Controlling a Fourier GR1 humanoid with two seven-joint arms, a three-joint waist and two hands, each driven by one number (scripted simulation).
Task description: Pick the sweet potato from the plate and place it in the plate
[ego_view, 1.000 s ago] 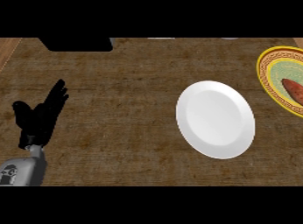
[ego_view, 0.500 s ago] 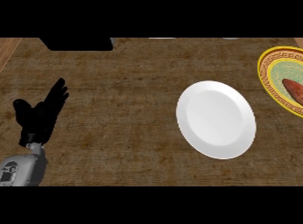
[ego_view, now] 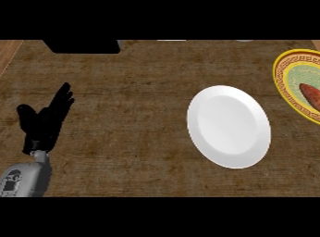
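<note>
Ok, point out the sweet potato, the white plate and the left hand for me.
sweet potato [ego_view: 317, 99], head view, middle of its reddish body.
white plate [ego_view: 229, 126], head view, bare centre of the dish.
left hand [ego_view: 45, 124], head view, on the palm.

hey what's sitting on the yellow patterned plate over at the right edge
A sweet potato lies on the patterned plate. The view's right edge cuts off part of both, so anything further along the plate cannot be seen.
</note>
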